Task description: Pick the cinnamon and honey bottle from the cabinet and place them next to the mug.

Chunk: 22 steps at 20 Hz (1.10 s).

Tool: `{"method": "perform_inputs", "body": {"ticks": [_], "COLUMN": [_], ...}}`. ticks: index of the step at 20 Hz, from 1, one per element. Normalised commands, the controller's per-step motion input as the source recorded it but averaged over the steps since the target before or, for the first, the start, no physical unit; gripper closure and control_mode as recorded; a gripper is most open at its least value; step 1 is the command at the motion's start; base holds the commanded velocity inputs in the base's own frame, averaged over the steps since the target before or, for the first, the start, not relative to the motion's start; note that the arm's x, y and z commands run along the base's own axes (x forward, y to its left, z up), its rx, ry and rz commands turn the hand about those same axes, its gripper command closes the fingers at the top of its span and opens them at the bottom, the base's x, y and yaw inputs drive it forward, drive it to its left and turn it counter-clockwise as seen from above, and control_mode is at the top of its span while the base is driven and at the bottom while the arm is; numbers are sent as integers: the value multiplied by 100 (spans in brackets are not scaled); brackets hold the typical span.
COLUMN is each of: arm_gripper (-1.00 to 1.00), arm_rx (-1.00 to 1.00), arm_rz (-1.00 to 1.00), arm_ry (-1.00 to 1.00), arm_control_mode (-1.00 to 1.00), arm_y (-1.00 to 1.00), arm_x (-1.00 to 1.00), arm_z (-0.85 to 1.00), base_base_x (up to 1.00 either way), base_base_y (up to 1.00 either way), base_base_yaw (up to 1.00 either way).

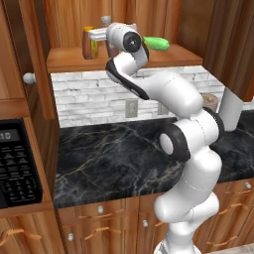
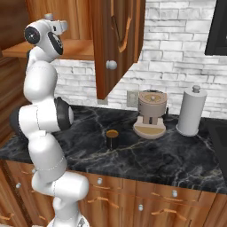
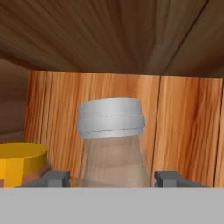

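The cinnamon [image 3: 111,140] stands upright on the shelf of the cabinet [image 1: 74,59], its grey cap and clear neck dead centre in the hand view, with the honey bottle [image 3: 19,162] just beside it at nine o'clock. The pincer [image 3: 111,178] brackets the cinnamon's neck, one fingertip [image 3: 54,178] at either side; the tips look to be at the glass or very near it, but whether they are gripping it I cannot tell. To do this step well, I judge the fingers should close squarely below the cap, firm enough that the slim bottle stays upright, then lift slightly and draw straight out so the honey bottle is not knocked over. The mug [image 2: 112,138] waits well below on the black marble desk [image 2: 177,155], with a beige appliance [image 2: 151,114] at two o'clock from it. No label or brand is readable on either bottle; a black panel [image 1: 17,163] in the left base view shows blurred digits, perhaps "10".
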Motion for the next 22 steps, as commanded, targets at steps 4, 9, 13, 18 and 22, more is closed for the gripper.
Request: {"method": "perform_inputs", "body": {"ticks": [4,9,13,18,22], "arm_gripper": [100,100,100,100,100], "arm_rx": [0,2,0,1,3], "arm_rz": [2,0,0,2,0], "arm_ry": [0,-9,-22,-24,-10], "arm_control_mode": [-100,-100,-100,-100,-100], "arm_y": [25,-6,-14,-32,-33], "arm_x": [-23,-38,-61,-83,-100], "arm_z": [-5,48,67,44,-9], "base_base_x": [0,0,0,0,0], "base_base_y": [0,0,0,0,0], "base_base_yaw": [0,0,0,0,0]}}
